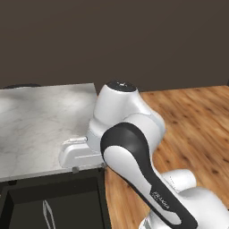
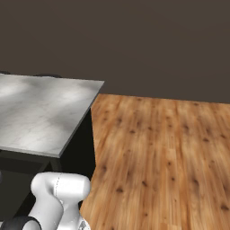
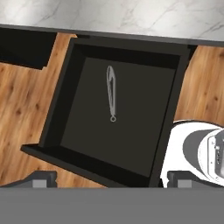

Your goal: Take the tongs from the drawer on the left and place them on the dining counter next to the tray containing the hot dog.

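tongs point(image 3: 111, 92) lie flat on the floor of the open drawer point(image 3: 52, 113), a little towards its back and well apart from every wall but the back one, their long thin shape running front to back with the small joined end nearer the drawer front. the step in hand looks to be the reach down for them, so the sound way is to bring the hand straight down over the middle of the two narrow arms, turn the wrist until the fingers close across the thin width and not along the length, and go low enough to pinch both arms together, since the piece is slim and lies flush on the dark bottom. the side walls leave room, so nothing should catch if the descent stays centred.

the gripper point(image 3: 109, 181) hangs above the drawer, looking down into it, spread wide and holding nothing, its finger tips point(image 3: 41, 178) showing at the lower corners of the hand view. in the left base view the arm folds forward and down over the edge of the dining counter point(image 1: 40, 120), the white-grey marble top, elbow raised, with the tongs faint in the drawer below
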Robot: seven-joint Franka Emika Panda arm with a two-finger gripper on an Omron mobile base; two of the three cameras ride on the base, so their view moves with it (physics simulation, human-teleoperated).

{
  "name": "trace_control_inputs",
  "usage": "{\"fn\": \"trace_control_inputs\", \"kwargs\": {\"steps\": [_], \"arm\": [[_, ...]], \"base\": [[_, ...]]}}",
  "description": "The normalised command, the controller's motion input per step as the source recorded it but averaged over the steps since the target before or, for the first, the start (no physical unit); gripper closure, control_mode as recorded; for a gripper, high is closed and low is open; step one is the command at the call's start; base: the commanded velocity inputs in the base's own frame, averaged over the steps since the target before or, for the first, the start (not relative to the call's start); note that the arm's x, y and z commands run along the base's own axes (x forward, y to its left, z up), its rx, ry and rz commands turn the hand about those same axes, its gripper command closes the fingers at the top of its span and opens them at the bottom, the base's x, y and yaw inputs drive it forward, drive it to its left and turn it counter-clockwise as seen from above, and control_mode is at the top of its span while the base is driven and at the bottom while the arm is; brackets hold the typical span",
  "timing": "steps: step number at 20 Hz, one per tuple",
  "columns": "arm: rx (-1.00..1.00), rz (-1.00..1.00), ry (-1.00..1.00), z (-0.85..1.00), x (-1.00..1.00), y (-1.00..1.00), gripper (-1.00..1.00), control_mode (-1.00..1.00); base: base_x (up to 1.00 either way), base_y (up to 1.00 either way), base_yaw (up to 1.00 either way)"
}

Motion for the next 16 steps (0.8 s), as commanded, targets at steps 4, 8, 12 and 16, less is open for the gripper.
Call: {"fn": "trace_control_inputs", "kwargs": {"steps": [4,8,12,16], "arm": [[-0.04,0.0,0.0,-0.35,0.11,0.0,-1.0,-1.0],[0.0,0.0,0.0,-0.18,0.04,0.0,-1.0,-1.0],[0.0,0.0,0.0,-0.14,0.05,0.0,-1.0,-1.0],[0.0,0.0,0.0,-0.24,0.18,0.0,-1.0,-1.0]], "base": [[0.0,0.0,0.0],[0.0,0.0,0.0],[0.0,0.0,0.0],[0.0,0.0,0.0]]}}
